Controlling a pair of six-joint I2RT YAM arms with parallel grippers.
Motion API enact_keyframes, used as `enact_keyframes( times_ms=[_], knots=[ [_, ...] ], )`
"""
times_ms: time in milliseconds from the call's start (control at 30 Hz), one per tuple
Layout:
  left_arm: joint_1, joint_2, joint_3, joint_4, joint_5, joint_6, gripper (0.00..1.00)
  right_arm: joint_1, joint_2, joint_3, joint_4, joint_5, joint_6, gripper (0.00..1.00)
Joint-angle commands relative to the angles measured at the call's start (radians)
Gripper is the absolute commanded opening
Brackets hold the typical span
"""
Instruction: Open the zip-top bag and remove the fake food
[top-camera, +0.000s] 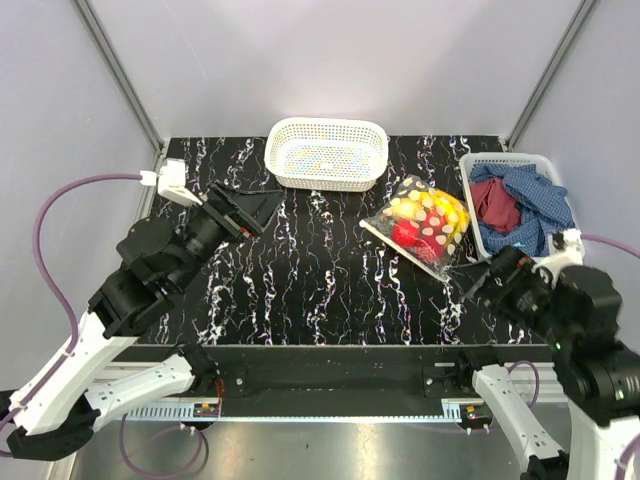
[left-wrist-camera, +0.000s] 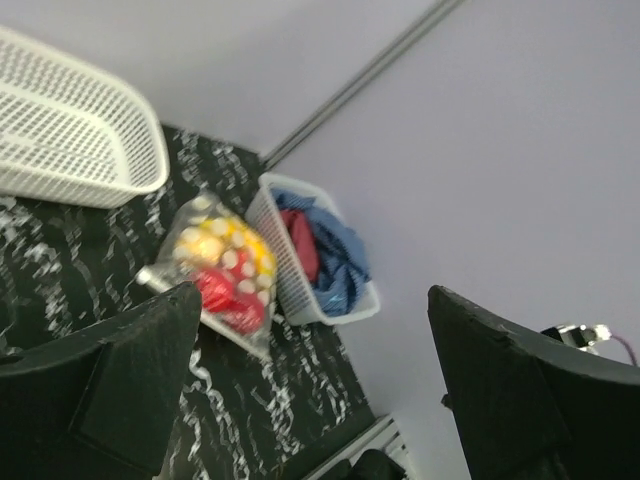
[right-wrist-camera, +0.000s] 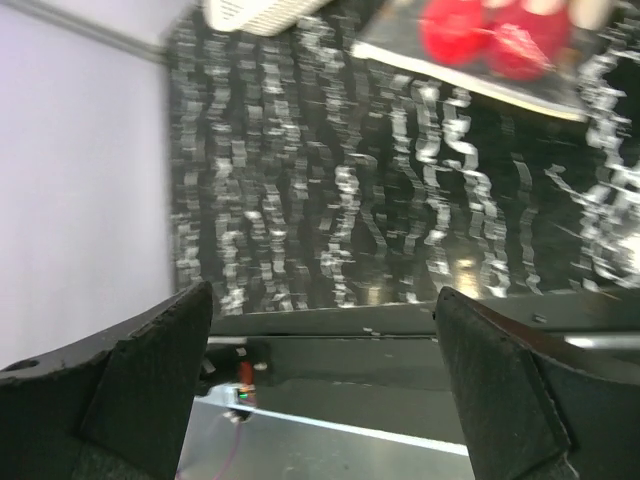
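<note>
While both arms hang over the black marbled desk (top-camera: 320, 290), the zip-top bag (top-camera: 420, 226) lies flat at about 2 o'clock from the desk's middle. The fake food (top-camera: 408, 232) is inside it, yellow and red pieces showing through the dotted plastic. A basket of cloths (top-camera: 520, 205) sits just beside the bag at 3 o'clock, and a white mesh basket (top-camera: 327, 152) at 12. The left tool (top-camera: 255, 208) hovers at 10 o'clock, jaws spread and empty. The right tool (top-camera: 482, 278) waits at 4 o'clock near the bag, also gaping with nothing held.
</note>
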Motion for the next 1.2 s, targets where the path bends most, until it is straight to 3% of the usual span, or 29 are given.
enact_keyframes(
  times_ms=[0, 67, 233, 333, 367, 500, 633, 867, 1000, 1167],
  knots=[
    [0.017, 0.002, 0.002, -0.089, -0.06, -0.006, 0.99, -0.003, 0.2, 0.016, -0.077, 0.104, -0.094, 1.0],
    [0.055, 0.057, 0.029, -0.081, 0.06, 0.097, 0.99, -0.003, 0.274, -0.002, -0.048, 0.109, -0.108, 1.0],
    [0.071, 0.277, 0.261, -0.332, 0.164, 0.2, 0.99, 0.014, 0.578, 0.011, 0.139, 0.147, -0.241, 1.0],
    [0.075, 0.368, 0.318, -0.401, 0.206, 0.292, 0.99, 0.103, 0.798, 0.063, 0.238, 0.375, -0.342, 1.0],
    [0.083, 0.394, 0.322, -0.413, 0.217, 0.312, 0.99, 0.132, 0.925, 0.115, 0.247, 0.427, -0.393, 1.0],
    [0.106, 0.423, 0.355, -0.458, 0.189, 0.463, 0.99, 0.224, 1.184, 0.212, 0.288, 0.596, -0.502, 1.0],
    [0.133, 0.427, 0.37, -0.475, 0.082, 0.629, 0.99, 0.324, 1.268, 0.157, 0.423, 0.67, -0.666, 1.0],
    [0.135, 0.422, 0.353, -0.454, 0.022, 0.717, 0.99, 0.414, 1.294, -0.073, 0.731, 0.79, -0.887, 1.0],
    [0.135, 0.413, 0.346, -0.449, 0.019, 0.737, 0.99, 0.427, 1.333, -0.113, 0.802, 0.835, -0.919, 1.0],
    [0.134, 0.41, 0.336, -0.447, 0.014, 0.732, 0.99, 0.431, 1.423, -0.125, 0.951, 1.044, -0.979, 1.0]
  ],
)
